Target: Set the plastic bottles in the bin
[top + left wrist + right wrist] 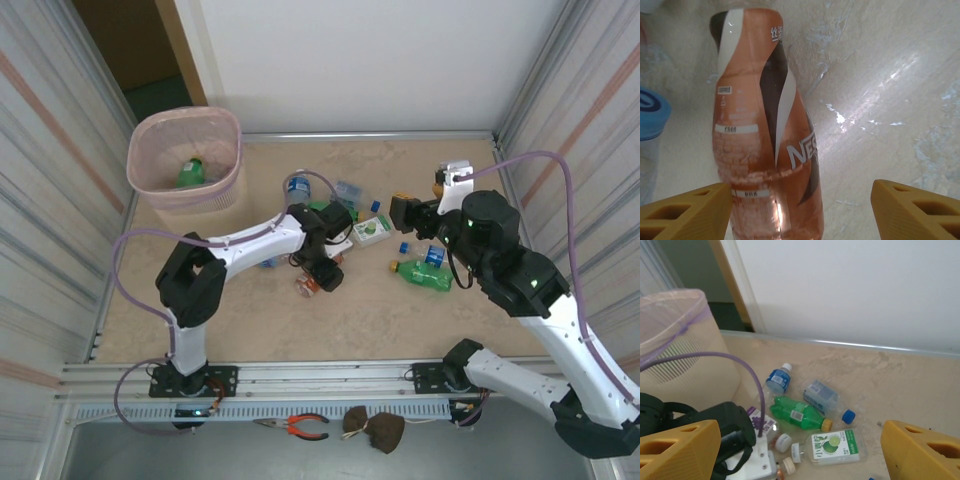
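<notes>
Left wrist view: left fingers (690,210) spread wide astride a brown-labelled bottle (765,125) lying ungripped on the desk (880,100), well right of the bin (186,113). Right fingers (680,450) gape empty, farther from the bin.

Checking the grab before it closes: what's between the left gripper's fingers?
A brown-labelled plastic bottle, lying on the table, as the left wrist view shows.

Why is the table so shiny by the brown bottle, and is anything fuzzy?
Left wrist view: light glares in white streaks off the table beside the brown bottle; the blue cap at the edge is blurry. Right wrist view: the green bottle looks sharp.
</notes>
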Tool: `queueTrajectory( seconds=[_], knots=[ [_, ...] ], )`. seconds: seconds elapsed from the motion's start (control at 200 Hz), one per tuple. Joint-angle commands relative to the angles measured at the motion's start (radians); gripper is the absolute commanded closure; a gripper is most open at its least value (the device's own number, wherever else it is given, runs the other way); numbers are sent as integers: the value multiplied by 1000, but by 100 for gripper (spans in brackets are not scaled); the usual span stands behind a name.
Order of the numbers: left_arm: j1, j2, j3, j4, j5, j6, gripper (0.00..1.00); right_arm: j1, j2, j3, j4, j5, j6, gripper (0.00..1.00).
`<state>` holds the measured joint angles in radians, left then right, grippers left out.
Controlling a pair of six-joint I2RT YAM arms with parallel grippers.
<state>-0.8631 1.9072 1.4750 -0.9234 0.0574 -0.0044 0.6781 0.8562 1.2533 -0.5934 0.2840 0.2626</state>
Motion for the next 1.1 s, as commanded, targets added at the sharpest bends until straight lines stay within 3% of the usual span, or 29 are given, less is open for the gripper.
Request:
queueTrajectory(
  seconds=[0.0,0.566,1.097],
  knots=[
    [8,20,-23,28,1,-7,26,-10,3,8,0,-14,29,17],
    [30,76,-56,86,19,-9,27,-10,6,15,0,-17,35,18],
    [30,27,-62,81,28,-1,40,-10,3,16,-2,-20,44,18]
  ],
)
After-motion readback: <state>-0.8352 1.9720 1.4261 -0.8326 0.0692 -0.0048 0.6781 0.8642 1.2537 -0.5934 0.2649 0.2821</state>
